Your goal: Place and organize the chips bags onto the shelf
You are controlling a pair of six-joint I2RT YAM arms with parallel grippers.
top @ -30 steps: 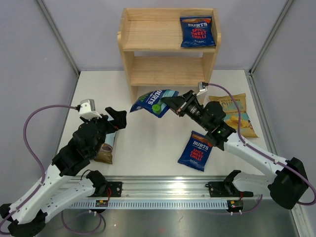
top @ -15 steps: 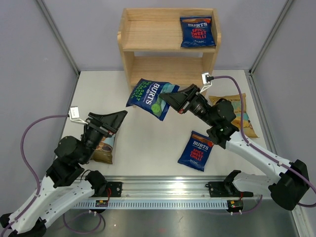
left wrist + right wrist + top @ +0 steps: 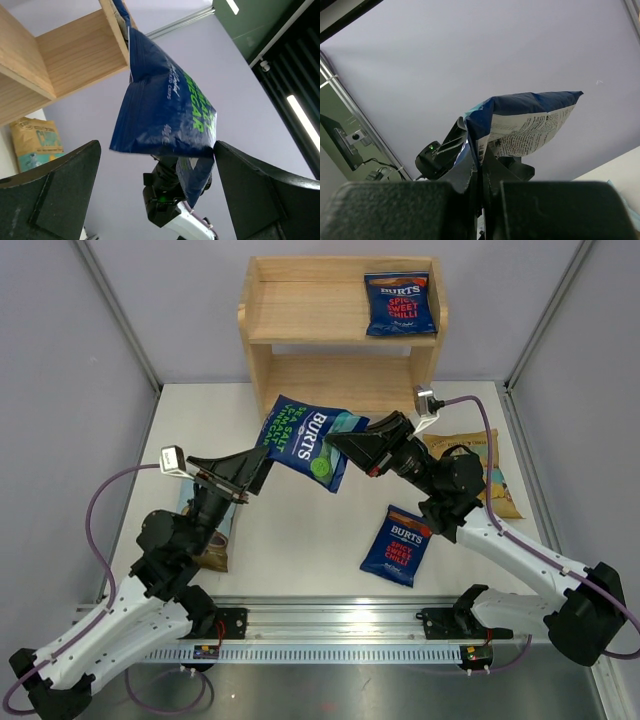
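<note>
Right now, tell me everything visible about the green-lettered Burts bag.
The green-lettered Burts bag is dark blue, glossy, crinkled foil with green print and a green dot. It hangs off the table, tilted, before the shelf, pinched at one edge by the shut right pincer; the open left pincer sits close below.

left arm (image 3: 120,605), right arm (image 3: 515,552): white links, black joints | cables (image 3: 95,530): purple | left hand (image 3: 258,468), right hand (image 3: 335,440): black
</note>
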